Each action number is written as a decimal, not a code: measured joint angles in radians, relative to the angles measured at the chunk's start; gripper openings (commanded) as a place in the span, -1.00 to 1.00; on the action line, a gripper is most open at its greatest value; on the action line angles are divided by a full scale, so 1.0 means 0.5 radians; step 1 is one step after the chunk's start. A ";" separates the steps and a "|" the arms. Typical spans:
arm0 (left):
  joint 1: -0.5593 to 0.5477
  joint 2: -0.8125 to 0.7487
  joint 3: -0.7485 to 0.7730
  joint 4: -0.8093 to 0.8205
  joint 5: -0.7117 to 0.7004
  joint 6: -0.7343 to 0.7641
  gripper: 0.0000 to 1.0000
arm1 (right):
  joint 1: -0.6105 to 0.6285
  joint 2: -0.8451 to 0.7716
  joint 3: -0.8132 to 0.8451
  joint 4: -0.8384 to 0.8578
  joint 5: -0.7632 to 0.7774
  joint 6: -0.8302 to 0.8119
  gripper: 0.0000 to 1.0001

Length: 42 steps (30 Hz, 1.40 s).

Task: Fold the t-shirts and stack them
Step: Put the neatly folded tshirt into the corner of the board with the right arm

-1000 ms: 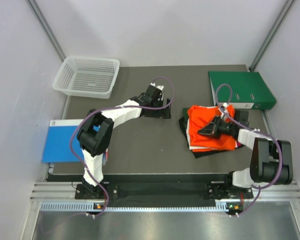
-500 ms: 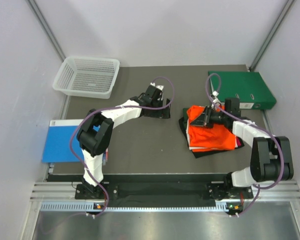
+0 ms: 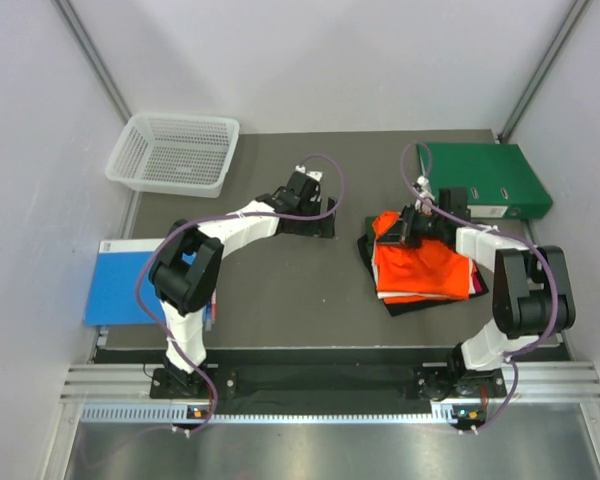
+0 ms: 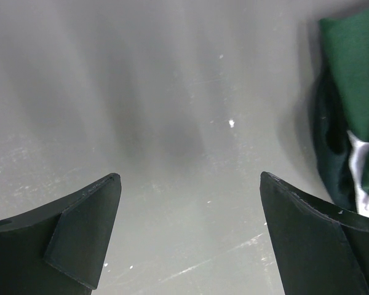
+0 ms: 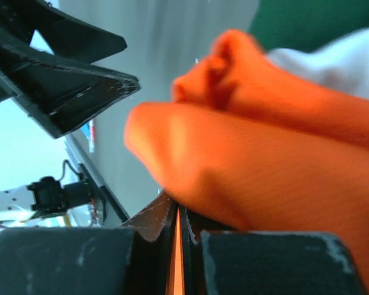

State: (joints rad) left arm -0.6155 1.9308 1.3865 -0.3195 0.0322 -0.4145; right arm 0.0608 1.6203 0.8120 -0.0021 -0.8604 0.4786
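Between the closed fingers of the right gripper (image 5: pixel 176 212) a thin fold of the top orange t-shirt (image 3: pixel 425 268) is pinched at the far left corner of the pile. That shirt lies on a stack of t-shirts (image 3: pixel 400 298) with white and black edges showing beneath, at the table's (image 3: pixel 280 290) right side, just in front of the green binder (image 3: pixel 485 175). Well apart, the left gripper (image 4: pixel 190 184) hangs over bare grey tabletop mid-table, fingers spread wide and holding nothing. A white basket (image 3: pixel 173 152) sits at the far left corner, a blue book (image 3: pixel 125 285) at the left edge.
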 measured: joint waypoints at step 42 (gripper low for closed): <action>0.489 -0.284 -0.297 -0.169 0.079 0.041 0.98 | 0.813 0.243 0.506 -1.171 1.677 -0.192 -1.00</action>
State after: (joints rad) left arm -0.3710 1.7889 1.2381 -0.4042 0.0715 -0.3939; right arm 0.4671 1.7416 1.0649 -0.5877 -0.0219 0.3824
